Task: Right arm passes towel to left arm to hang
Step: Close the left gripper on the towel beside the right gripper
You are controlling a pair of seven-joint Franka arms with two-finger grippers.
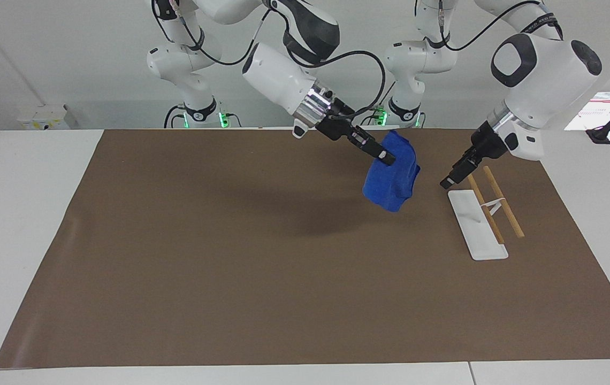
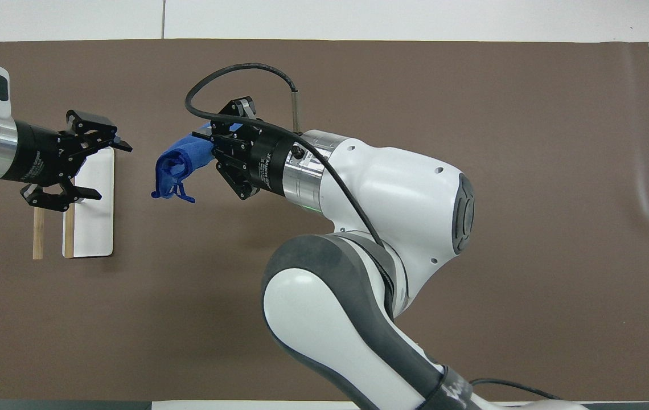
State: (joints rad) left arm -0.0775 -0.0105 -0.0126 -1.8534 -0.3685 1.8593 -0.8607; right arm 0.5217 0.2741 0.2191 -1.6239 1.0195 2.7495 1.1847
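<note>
The bright blue towel (image 1: 391, 179) hangs bunched in the air over the brown mat, with my right gripper (image 1: 383, 155) shut on its upper edge. Seen from overhead, the towel (image 2: 179, 162) sticks out of the right gripper (image 2: 211, 146) toward the left arm's end, its thin loop dangling. My left gripper (image 2: 110, 171) is open, its fingers spread wide and pointing at the towel, a short gap away from it. It hovers over the white tray (image 2: 94, 230). In the facing view the left gripper (image 1: 447, 182) is just above the tray (image 1: 484, 248).
Two wooden rods (image 1: 504, 203) lie along the white tray, joined by a small white bracket, at the left arm's end of the brown mat (image 1: 230, 267). The rods (image 2: 38, 239) also show from overhead. White table surface surrounds the mat.
</note>
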